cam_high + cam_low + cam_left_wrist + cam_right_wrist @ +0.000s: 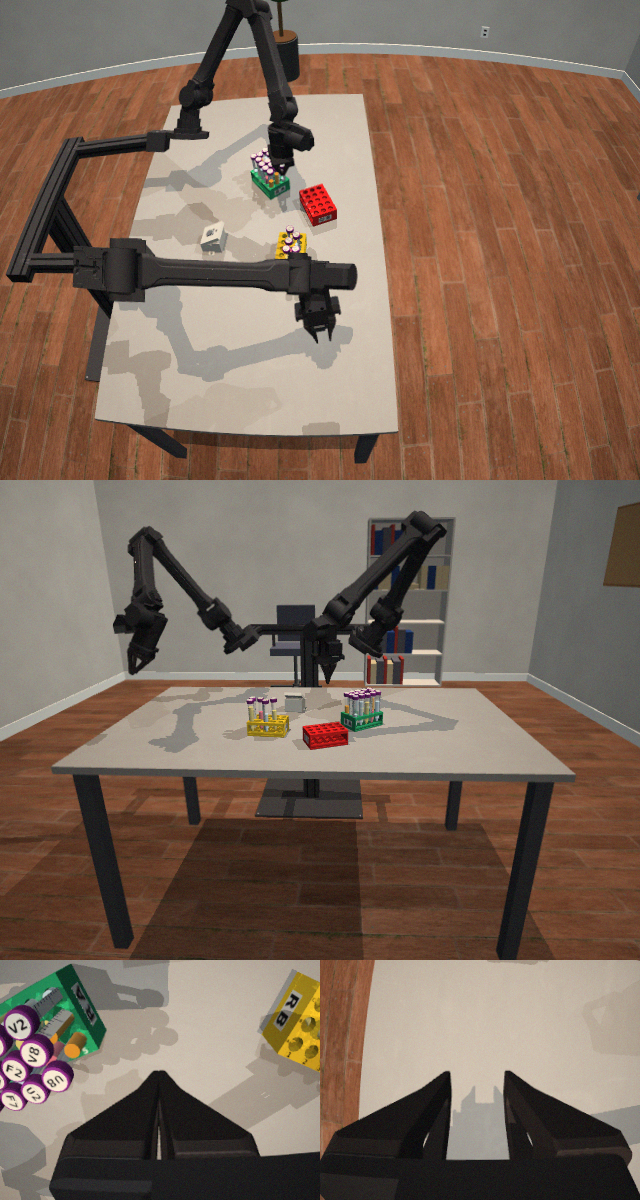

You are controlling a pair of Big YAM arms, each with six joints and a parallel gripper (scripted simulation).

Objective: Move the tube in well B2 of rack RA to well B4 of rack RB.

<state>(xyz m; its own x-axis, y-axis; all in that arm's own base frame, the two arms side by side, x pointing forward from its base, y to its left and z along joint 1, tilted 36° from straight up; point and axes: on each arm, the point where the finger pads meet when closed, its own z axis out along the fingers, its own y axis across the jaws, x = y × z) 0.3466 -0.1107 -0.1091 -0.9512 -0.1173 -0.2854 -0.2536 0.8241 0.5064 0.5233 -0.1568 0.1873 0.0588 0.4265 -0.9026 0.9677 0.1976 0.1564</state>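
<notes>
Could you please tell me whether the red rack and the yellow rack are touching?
Apart: the top view shows bare tabletop between the red rack and the yellow rack.

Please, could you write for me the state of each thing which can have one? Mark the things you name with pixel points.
left tool (282,172) (327,681) (159,1072): shut, nothing held
right tool (323,339) (133,672) (477,1081): partly open, nothing held
green rack (264,189) (364,727) (97,1028): upright, holding tubes
yellow rack (303,238) (268,733) (274,1037): upright, partly filled
red rack (310,215) (325,733): upright, no tubes
white box (210,242) (295,704): on table, lamp unclear
</notes>
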